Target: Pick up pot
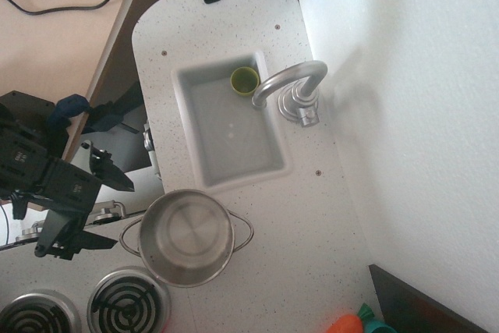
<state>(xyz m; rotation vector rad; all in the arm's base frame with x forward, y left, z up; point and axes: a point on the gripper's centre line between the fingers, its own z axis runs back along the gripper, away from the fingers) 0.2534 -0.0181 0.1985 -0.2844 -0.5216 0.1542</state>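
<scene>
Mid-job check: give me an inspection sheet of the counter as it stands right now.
Surface: white speckled counter with sink, faucet, two burners.
Job's things: pot upright, empty, on the counter between sink and burners.
Clutter: yellow-green cup in the sink's far corner; orange and teal toys at the bottom edge.
Grippers: gripper open, left of the pot, not touching it.
Cables: black cable on the light wooden tabletop, upper left.
Surroundings: white wall on the right.
</scene>
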